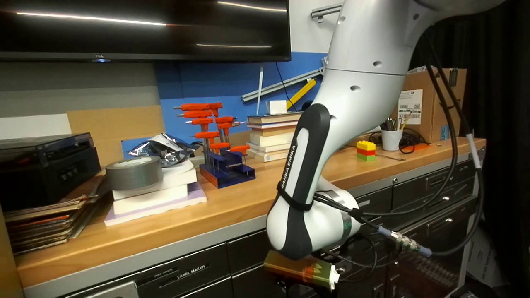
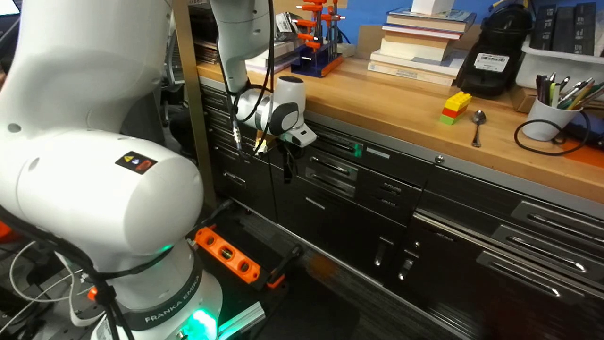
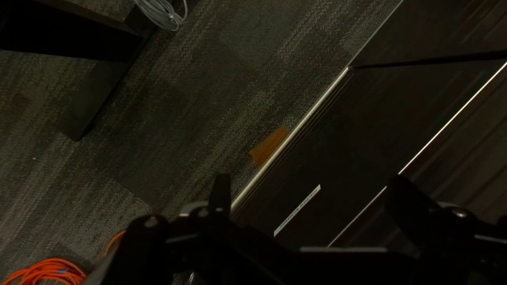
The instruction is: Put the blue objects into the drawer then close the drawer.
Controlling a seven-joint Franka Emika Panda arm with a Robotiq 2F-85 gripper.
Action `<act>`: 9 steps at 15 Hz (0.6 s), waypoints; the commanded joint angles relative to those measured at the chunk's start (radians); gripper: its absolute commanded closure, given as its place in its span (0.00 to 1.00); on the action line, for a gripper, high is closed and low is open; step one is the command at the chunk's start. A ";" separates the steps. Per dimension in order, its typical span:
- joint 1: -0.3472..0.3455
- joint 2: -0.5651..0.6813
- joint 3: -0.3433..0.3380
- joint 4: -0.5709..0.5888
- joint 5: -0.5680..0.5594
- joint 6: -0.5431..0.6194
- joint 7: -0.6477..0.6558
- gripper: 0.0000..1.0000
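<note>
My gripper point(image 3: 310, 177) is open in the wrist view, its two dark fingers wide apart with nothing between them. It points down over the floor and the cabinet fronts. In an exterior view the gripper point(image 2: 288, 172) hangs in front of the cabinets, below the counter top. In an exterior view its lower part is cut off by the bottom edge. Wide, shallow dark drawers point(image 2: 377, 189) with horizontal pulls appear shut; I cannot tell which is the task's drawer. The two very dark blue objects do not show; they are hidden or out of view.
The wooden counter point(image 1: 232, 198) overhangs the cabinets beside the arm. On it stand a blue tray with red-orange handled tools point(image 1: 227, 167), a book stack point(image 2: 420, 47), a toy brick block point(image 2: 455, 106), a spoon point(image 2: 478, 125) and a pen cup point(image 2: 545, 118). An orange level point(image 2: 226, 255) lies near the base.
</note>
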 commanded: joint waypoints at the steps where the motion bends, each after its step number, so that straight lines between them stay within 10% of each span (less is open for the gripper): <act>1: 0.042 -0.040 -0.037 -0.003 -0.038 -0.016 0.013 0.00; 9: -0.002 -0.333 0.026 -0.211 -0.123 -0.227 -0.128 0.00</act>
